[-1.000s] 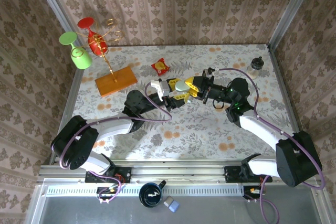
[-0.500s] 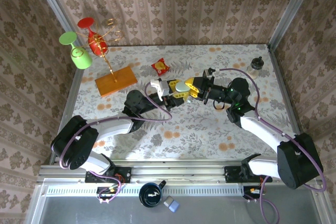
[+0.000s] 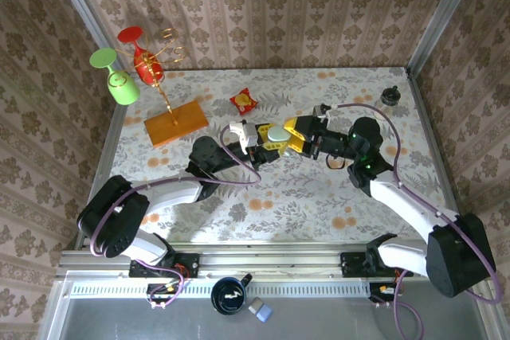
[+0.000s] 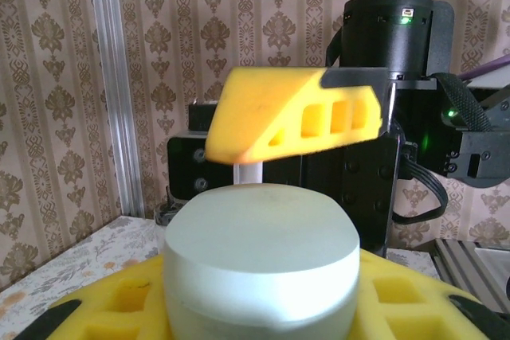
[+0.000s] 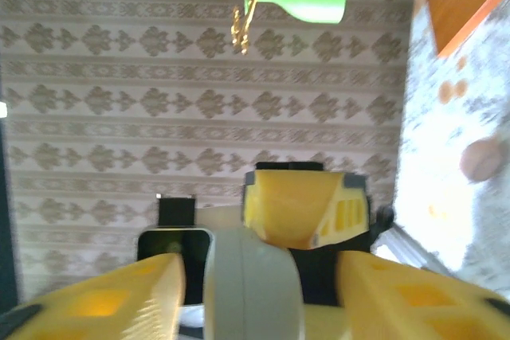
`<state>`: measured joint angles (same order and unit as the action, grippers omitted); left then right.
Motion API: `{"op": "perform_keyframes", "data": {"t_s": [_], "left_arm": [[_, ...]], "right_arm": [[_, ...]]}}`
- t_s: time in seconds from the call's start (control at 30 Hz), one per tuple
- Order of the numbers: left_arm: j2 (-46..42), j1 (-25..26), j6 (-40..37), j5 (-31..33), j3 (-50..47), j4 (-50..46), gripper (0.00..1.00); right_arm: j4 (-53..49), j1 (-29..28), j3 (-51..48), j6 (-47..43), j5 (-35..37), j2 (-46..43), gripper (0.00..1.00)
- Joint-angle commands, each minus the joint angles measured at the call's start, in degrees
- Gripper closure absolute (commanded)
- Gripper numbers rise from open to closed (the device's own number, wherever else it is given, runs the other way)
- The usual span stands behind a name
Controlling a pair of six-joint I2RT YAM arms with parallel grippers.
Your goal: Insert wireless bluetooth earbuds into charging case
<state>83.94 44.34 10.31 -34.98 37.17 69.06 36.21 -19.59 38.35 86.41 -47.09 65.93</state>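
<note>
Charging case (image 4: 261, 264) between left tool (image 3: 271, 138) fingers (image 4: 96, 308)

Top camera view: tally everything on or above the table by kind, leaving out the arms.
Charging case: 1
Snack packet: 1
Rack on wooden base: 1
Green glass: 1
Red glass: 1
Black knob: 1
Total: 6

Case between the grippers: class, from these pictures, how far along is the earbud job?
Done: the case is clamped in the left gripper. In hand: the right gripper stands open around it, fingers clear of its sides in the right wrist view. Left: the case looks closed, so opening it and seating the buds probably remains.
</note>
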Motion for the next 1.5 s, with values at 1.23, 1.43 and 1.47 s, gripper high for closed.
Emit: {"op": "perform_keyframes", "data": {"t_s": [1.23, 1.43, 1.47], "left_arm": [[-3.0, 0.2, 0.5, -4.8, -3.3, -6.7, 0.69], [-2.3, 0.2, 0.2, -4.5, -3.5, -5.4, 0.68], [-2.2, 0.1, 0.1, -4.4, -3.6, -5.1, 0.68]], "right_arm": [[-30.7, -8.2, 6.8, -77.8, 28.0, -8.5, 0.18], [-31.3, -8.1, 8.6, -74.3, 31.8, -6.9, 0.18], [-32.0, -8.1, 9.3, -74.1, 31.9, -6.5, 0.18]]}}
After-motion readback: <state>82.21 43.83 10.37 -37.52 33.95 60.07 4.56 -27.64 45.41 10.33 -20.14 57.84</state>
